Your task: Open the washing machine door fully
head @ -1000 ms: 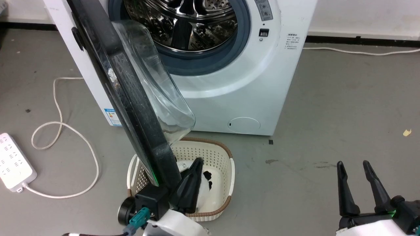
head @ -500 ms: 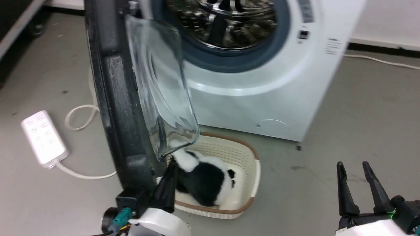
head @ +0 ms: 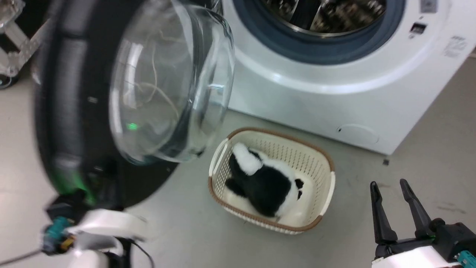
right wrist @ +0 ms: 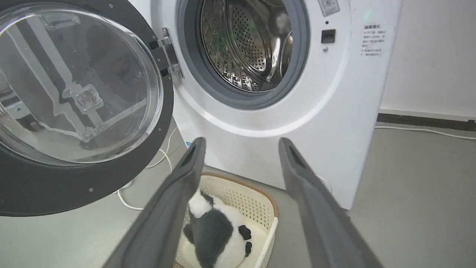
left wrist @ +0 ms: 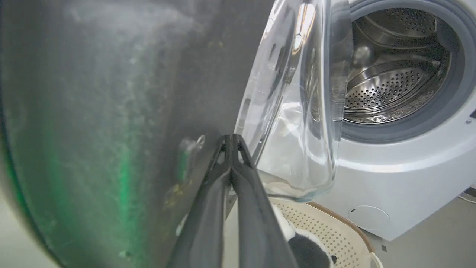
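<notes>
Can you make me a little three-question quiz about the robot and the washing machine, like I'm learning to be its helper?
1. True or false: the washing machine door is shut tight against the washing machine.
2. What lies in the basket on the floor? A) a black-and-white plush toy B) a red towel C) a pair of shoes
3. Fill in: the right claw is ____ (open or shut).

Key
1. False. The door stands open on its hinge.
2. A.
3. Open, with nothing between its fingers.
</notes>
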Available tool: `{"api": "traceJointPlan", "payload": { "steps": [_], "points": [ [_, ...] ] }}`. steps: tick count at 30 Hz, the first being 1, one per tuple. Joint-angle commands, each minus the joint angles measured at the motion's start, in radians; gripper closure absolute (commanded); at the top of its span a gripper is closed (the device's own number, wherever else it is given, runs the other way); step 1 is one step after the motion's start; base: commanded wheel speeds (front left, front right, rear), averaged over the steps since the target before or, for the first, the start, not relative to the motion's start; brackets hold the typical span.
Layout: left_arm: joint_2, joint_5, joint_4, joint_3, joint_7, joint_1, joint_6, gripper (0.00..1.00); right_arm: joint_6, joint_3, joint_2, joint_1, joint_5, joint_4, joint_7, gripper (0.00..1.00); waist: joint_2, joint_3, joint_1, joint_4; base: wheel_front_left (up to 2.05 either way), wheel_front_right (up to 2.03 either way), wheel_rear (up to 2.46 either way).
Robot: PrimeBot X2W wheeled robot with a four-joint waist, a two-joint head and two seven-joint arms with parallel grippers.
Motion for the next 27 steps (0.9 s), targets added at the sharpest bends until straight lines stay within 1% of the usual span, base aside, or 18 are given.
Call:
{"api": "traceJointPlan", "payload": {
  "steps": [1,6,12,14,15,19,27],
  "points": [
    [0.023,-0.013,0.003,0.028,0.004,-0.027,0.008,1.0,0.001,0.002,0.003,-0.02,-0.012,-0.003,-0.004,0.0,0.0,0.04,-0.0001,0.018,0.0,0.0,0.0],
    [0.091,-0.055,0.031,0.112,0.026,-0.094,0.01,1.0,0.001,0.005,-0.015,-0.04,-0.023,-0.018,0.008,0.0,0.0,0.096,-0.0001,0.01,0.0,0.0,0.0],
    [0.171,-0.105,0.099,0.207,0.035,-0.182,0.011,1.0,0.001,-0.008,-0.036,-0.052,-0.024,-0.042,0.025,0.0,0.0,0.147,-0.0001,-0.012,0.0,0.0,0.0],
    [0.195,-0.12,0.13,0.234,0.035,-0.211,0.01,1.0,0.001,-0.012,-0.042,-0.056,-0.023,-0.05,0.029,0.0,0.0,0.162,-0.0001,-0.02,0.0,0.0,0.0],
    [0.228,-0.139,0.183,0.27,0.026,-0.251,0.008,1.0,0.001,-0.019,-0.048,-0.061,-0.023,-0.059,0.033,0.0,0.0,0.179,-0.0001,-0.031,0.0,0.0,0.0],
    [0.26,-0.154,0.25,0.296,0.007,-0.291,-0.007,1.0,0.001,-0.024,-0.052,-0.066,-0.022,-0.066,0.036,0.0,0.0,0.192,-0.0001,-0.042,0.0,0.0,0.0],
    [0.285,-0.145,0.317,0.304,-0.032,-0.31,-0.026,1.0,0.001,-0.036,-0.046,-0.068,-0.021,-0.058,0.031,0.0,0.0,0.164,-0.0001,-0.06,0.0,0.0,0.0]
  ]
}}
